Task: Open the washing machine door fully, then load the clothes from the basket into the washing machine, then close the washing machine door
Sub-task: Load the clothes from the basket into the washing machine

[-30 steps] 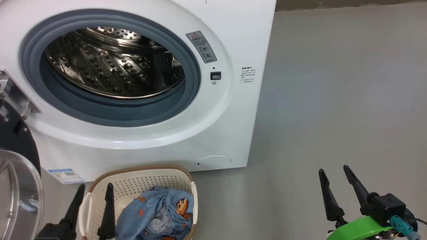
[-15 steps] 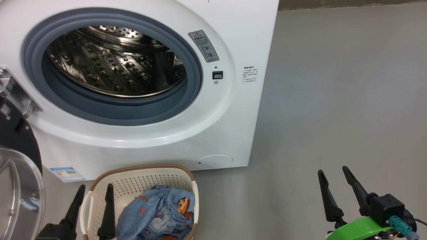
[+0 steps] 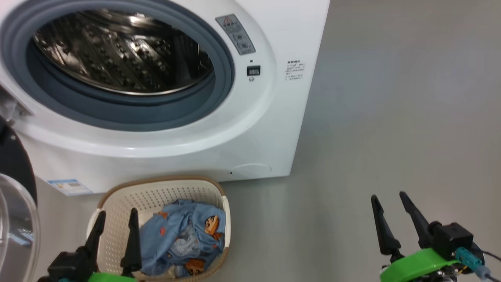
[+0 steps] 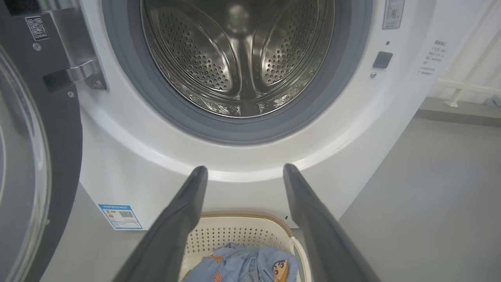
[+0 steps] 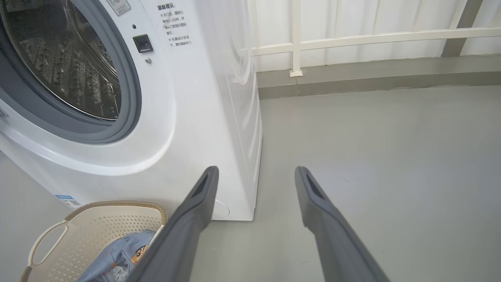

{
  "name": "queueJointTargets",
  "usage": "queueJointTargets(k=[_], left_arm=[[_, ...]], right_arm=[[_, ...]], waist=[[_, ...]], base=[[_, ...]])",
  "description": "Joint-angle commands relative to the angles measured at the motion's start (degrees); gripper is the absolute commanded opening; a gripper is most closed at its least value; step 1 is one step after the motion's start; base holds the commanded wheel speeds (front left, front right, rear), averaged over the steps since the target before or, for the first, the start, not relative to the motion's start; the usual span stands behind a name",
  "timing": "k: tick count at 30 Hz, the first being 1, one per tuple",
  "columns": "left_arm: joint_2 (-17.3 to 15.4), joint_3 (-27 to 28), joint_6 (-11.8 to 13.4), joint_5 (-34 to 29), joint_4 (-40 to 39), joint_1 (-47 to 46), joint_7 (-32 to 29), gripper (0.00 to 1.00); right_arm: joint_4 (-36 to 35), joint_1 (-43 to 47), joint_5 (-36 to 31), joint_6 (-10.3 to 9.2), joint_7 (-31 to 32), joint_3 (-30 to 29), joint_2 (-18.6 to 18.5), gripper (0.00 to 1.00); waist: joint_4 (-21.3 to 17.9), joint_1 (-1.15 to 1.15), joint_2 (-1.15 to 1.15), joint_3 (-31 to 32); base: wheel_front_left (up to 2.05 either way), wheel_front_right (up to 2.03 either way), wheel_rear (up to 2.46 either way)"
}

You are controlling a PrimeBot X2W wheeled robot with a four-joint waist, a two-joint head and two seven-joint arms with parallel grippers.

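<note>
Now we face the washing machine, which stands on the grey floor with its mouth uncovered: the perforated steel drum shows bare inside the grey-blue seal. The washing machine door is swung out wide to our left on its metal hinge, its black rim and clear glass bowl at the left edge of the head view. A blue label sticker sits low on the machine's front.

The basket stands on the floor just in front of the machine, below the opening. The clothes lie bundled inside it, light blue with orange-brown cartoon prints and a bit of white cloth, filling the near right part.

Our left jaws are parted and hold nothing. Their fingers hang over the basket's left side, one above the rim and handle, the other just beside the clothes; we cannot tell whether it touches them. From the left wrist, the basket and clothes sit low between the two fingers.

Our right jaws are also parted and empty, their fingers over bare floor, well apart from the basket and machine. A white railing runs along the wall behind.
</note>
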State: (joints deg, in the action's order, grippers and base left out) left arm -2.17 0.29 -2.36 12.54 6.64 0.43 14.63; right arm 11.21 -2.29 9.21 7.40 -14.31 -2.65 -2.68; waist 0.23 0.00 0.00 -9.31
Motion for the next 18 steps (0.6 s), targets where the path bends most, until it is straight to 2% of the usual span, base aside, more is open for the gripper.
queueJointTargets(k=[1, 10, 14, 18], left_arm=[[-0.71, 1.05, -0.42, 0.63, -0.08, -2.64, 0.37, 1.0], [-0.71, -1.63, -1.2, 1.25, 6.21, -8.35, 0.37, 1.0], [-0.71, -1.36, -1.67, 3.23, 8.87, -11.15, 0.37, 1.0], [-0.71, -1.2, -2.37, 2.42, 11.93, -14.15, 0.37, 1.0]], right_arm=[[-1.2, -2.52, 0.24, 0.09, -0.69, 1.6, -0.2, 1.0], [-1.51, -6.0, 0.53, 0.09, -0.69, 2.99, -0.2, 1.0], [-2.21, -7.47, 0.92, 0.09, -0.69, 3.34, -0.2, 1.0], [-2.85, -8.78, 1.25, 0.09, -0.69, 3.89, -0.2, 1.0]], waist=[[-0.45, 0.0, 0.0, -3.25], [-2.3, 0.0, 0.0, -12.16], [-3.35, 0.0, 0.0, -16.02], [-4.67, 0.0, 0.0, -20.23]], base=[[0.0, 0.0, 0.0], [0.0, 0.0, 0.0], [0.0, 0.0, 0.0], [0.0, 0.0, 0.0]])
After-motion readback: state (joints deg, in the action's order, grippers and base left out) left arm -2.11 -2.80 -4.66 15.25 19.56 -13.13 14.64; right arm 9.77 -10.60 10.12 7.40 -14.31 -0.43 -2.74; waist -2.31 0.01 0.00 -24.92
